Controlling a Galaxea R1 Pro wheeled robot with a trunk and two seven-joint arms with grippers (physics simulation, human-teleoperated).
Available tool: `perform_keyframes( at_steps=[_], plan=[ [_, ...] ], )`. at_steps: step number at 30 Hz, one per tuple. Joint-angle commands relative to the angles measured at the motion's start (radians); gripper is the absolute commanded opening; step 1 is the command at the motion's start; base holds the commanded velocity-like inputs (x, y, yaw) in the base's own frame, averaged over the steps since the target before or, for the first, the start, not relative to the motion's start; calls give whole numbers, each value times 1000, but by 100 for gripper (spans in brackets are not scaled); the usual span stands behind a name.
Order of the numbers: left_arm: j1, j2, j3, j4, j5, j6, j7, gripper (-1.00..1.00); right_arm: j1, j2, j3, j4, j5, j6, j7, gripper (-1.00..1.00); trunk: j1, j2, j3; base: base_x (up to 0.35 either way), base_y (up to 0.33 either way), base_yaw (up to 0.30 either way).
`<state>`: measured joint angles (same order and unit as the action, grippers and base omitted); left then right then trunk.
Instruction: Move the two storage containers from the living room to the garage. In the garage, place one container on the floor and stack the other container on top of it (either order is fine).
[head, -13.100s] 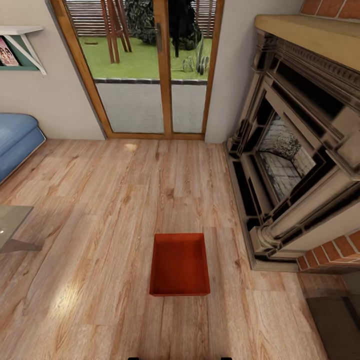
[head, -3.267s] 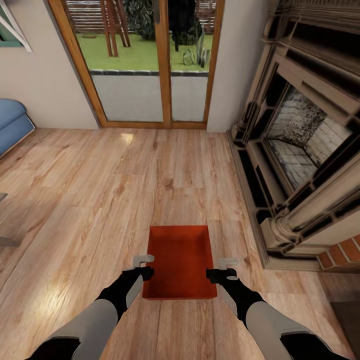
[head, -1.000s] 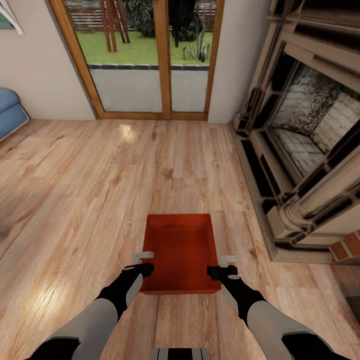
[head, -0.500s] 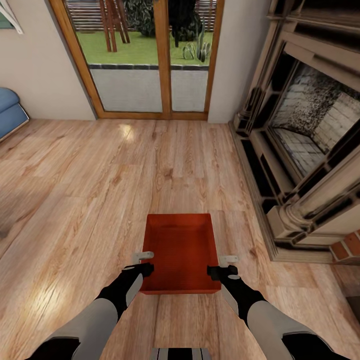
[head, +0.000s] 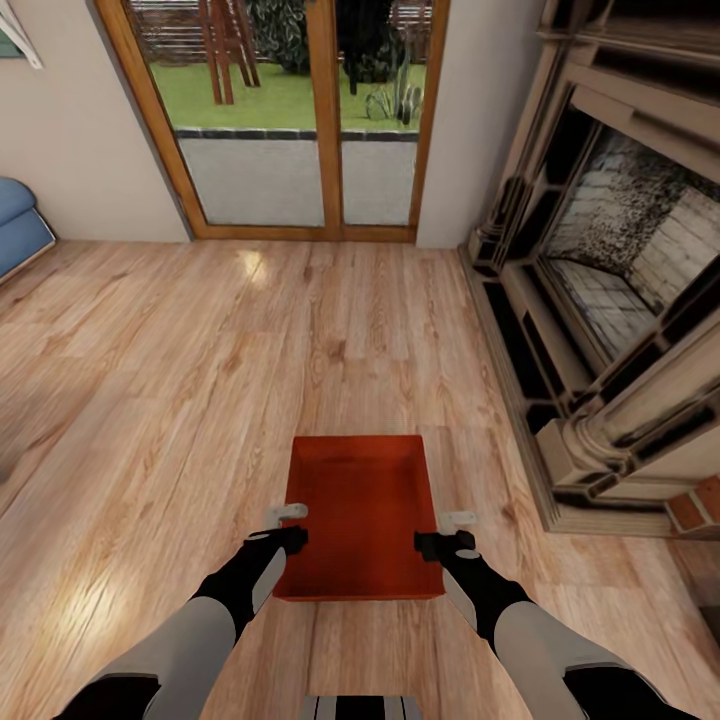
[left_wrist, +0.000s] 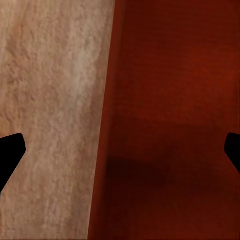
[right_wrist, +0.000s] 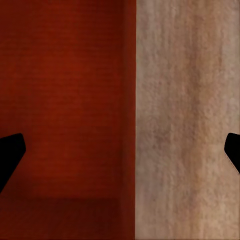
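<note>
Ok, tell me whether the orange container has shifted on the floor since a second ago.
No. The container still lies level with the fireplace base; the whole view shifted slightly, so the camera moved.

bin: orange-red; its inner face and flat bottom lie under one half of the right end effector, with a darker band of shadow on the part nearest the end effector.
bin wall: thin, straight edge running between the two fingertips, closer to neither by much.
floor: light wood planks, grain running along the bin wall, under the other half of the end effector.
fingertips: two dark tips, spread wide; one over the bin's inside, the other over the floor, the wall between them and touched by neither.
</note>
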<state>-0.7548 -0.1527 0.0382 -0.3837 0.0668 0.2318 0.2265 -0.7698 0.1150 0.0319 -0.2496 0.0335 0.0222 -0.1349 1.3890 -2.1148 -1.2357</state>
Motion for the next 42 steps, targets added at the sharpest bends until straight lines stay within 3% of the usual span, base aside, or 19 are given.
perform_keyframes(
  at_steps=[1, 17, 20, 24, 27, 42],
  plan=[
    [0, -1, 3, -2, 7, 4, 3, 100, 0, 0, 4, 0, 4, 2, -5, 100, 0, 0, -1, 96, 0, 0],
    [0, 0, 3, -1, 6, 4, 4, 100, 0, 0, 3, 0, 5, 4, -5, 100, 0, 0, -1, 12, 0, 0],
    [0, 1, 2, -2, -16, 4, 4, 100, 0, -1, 3, 0, 5, 4, -5, 100, 0, 0, -1, 0, 0, 0],
    [0, 1, 2, -6, -87, 3, 4, 100, 0, -1, 3, 0, 5, 4, -5, 100, 0, 0, -1, 0, 0, 0],
    [0, 1, 3, -7, -116, 3, 4, 100, 0, -1, 3, 0, 4, 4, -4, 100, 0, 0, -1, 0, 0, 0],
    [0, 9, 6, 7, -126, 0, 2, 100, 0, -1, 3, 5, 5, 3, -7, 100, 0, 0, -1, 0, 0, 0]
  ],
)
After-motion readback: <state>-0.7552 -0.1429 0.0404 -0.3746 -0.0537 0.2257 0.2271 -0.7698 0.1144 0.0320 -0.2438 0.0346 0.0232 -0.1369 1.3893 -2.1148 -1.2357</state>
